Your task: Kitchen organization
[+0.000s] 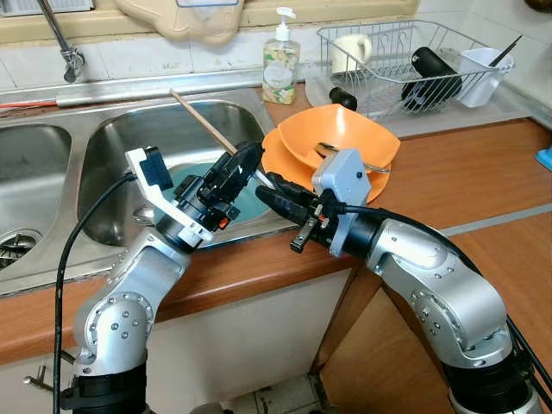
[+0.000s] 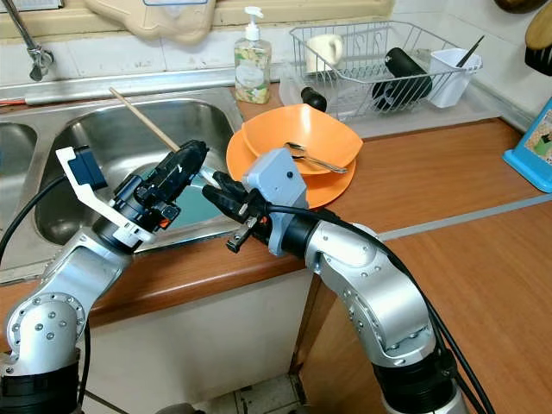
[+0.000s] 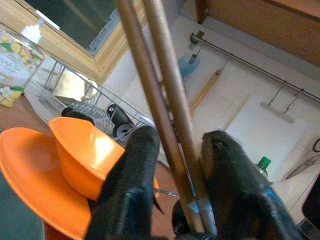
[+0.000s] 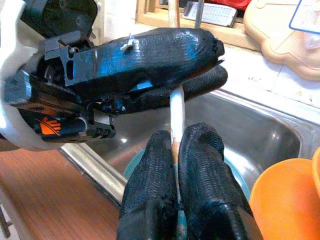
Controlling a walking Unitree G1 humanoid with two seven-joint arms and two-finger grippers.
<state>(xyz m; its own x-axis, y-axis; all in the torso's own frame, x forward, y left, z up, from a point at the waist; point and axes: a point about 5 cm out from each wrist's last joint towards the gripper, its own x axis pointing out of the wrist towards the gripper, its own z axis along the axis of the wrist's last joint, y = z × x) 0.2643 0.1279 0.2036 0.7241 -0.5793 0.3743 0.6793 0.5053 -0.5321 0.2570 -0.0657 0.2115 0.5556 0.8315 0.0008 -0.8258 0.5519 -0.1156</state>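
Both arms reach over the front edge of the sink (image 1: 103, 129), their grippers meeting above its right basin. Left gripper (image 1: 240, 166) is clamped on a pair of chopsticks (image 1: 203, 123), which slant up and back over the basin; in the left wrist view the two sticks (image 3: 160, 100) run between its fingers (image 3: 132, 175). Right gripper (image 1: 274, 191) is closed on the lower end of the same sticks, just beside the left one; the right wrist view shows its fingers (image 4: 200, 165) pinching the pale tip (image 4: 177, 117) with the left gripper (image 4: 165, 60) right above. Down in the basin under both grippers lies a teal plate (image 1: 246, 203). Just right of the sink, on the wooden counter (image 1: 466, 181), an orange bowl (image 1: 341, 138) sits on an orange plate (image 1: 280, 159) with a spoon (image 1: 345, 158) in it. Behind the bowl stand a soap bottle (image 1: 281, 59) and a wire rack (image 1: 405, 65) holding a mug (image 1: 351, 50).
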